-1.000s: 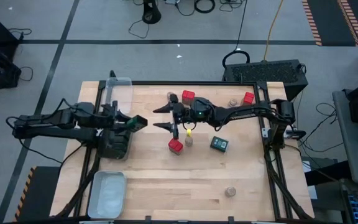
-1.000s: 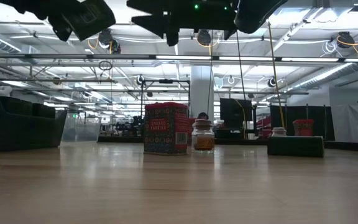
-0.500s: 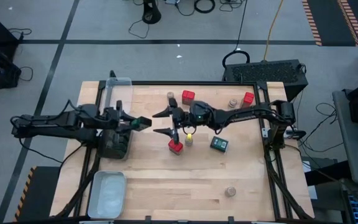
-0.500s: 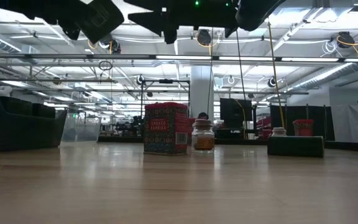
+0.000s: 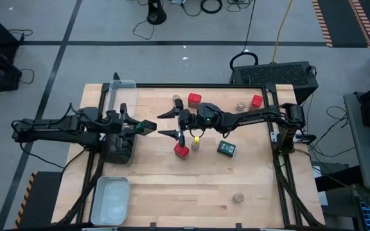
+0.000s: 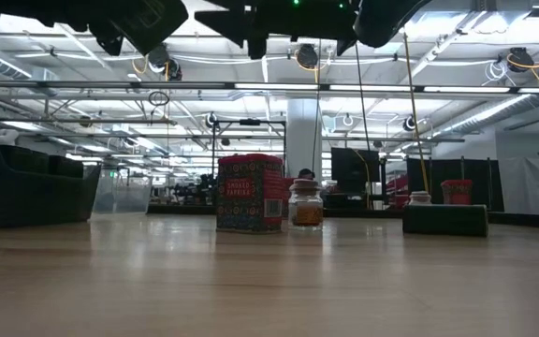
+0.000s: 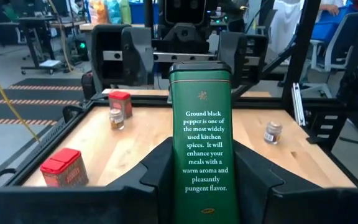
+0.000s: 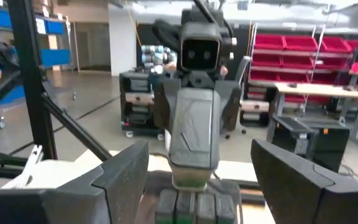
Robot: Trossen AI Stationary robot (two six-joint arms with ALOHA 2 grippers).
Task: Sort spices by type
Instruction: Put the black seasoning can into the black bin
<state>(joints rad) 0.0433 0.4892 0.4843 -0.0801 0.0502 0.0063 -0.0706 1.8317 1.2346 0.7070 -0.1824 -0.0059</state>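
A dark green tin (image 5: 148,126) of ground black pepper (image 7: 202,130) hangs high over the table's left middle, with my left gripper (image 5: 139,126) shut on it. My right gripper (image 5: 160,124) faces it from the right, open. Its two fingers (image 7: 132,56) stand on either side of the tin's free end without touching it. Below on the table stand a red tin (image 5: 182,151) and a small jar (image 5: 196,142), with another dark tin (image 5: 227,148) lying to their right. More red tins (image 5: 194,99) (image 5: 257,101) and jars (image 5: 240,106) (image 5: 238,197) are spread around. My left gripper pinches the tin's near end (image 7: 180,182) between its two fingers (image 7: 156,171), one on each side. The fingers reach level from the table's left and lie along the tin. The tin sticks out past them toward my right gripper, level and lifted clear of the table.
A clear tray (image 5: 122,95) sits at the far left corner and a pale tray (image 5: 110,200) at the near left corner. A dark box (image 5: 119,150) stands under my left arm. Bare wood lies open across the table's near half.
My left gripper has carried the green tin a little toward the table's right, nearer my right gripper, and its wrist has rolled slightly. The tin stays held and clear of the table.
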